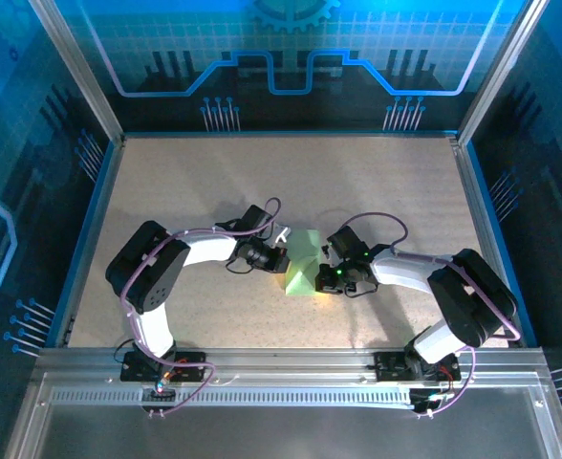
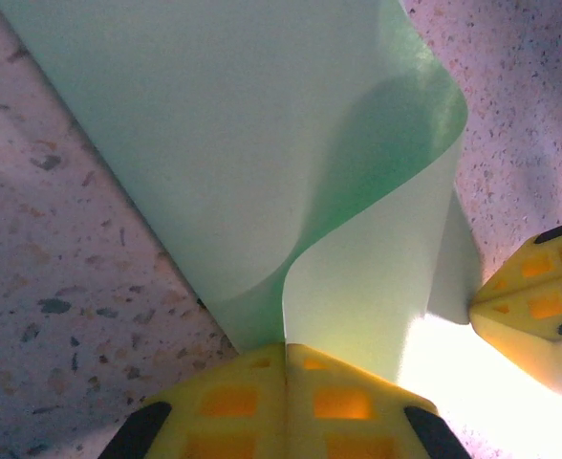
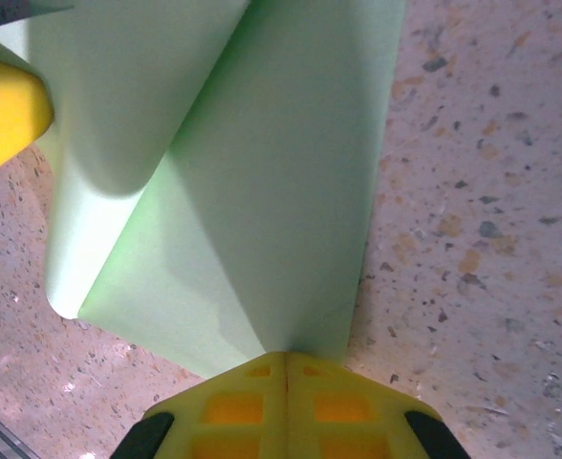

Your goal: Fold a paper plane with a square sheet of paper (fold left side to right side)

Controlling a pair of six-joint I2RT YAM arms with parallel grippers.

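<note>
**At mid-desk: green sheet pinched from both sides, partly folded**

- Location. The sheet of paper (image 1: 305,266) lies at the middle of the speckled desk (image 1: 214,182), between the two arms. Most of it rests on the desk; part is lifted.
- Axis. From above, the paper reads as a narrow, folded shape. Its long axis runs roughly near to far, with the far end leaning a little to the right. The far half is pale and lit, and there is shade along the folds. Which end is the pointed one I cannot tell from above.
- Left fingers (image 1: 282,257). They meet the paper from its left side. In the left wrist view, the yellow left fingers (image 2: 271,373) are pressed together on an edge of the sheet (image 2: 243,143). A flap rises from that grip and curls over, while a flat layer lies on the desk beneath.
- Right fingers (image 1: 327,278). They meet the paper from its right, near side. In the right wrist view, the right fingers (image 3: 271,382) are closed tight on the sheet (image 3: 262,191) where it narrows to a corner. A straight crease runs away from the grip, and the left part bows upward.
- The two sets of fingers are near each other but apart.
</note>
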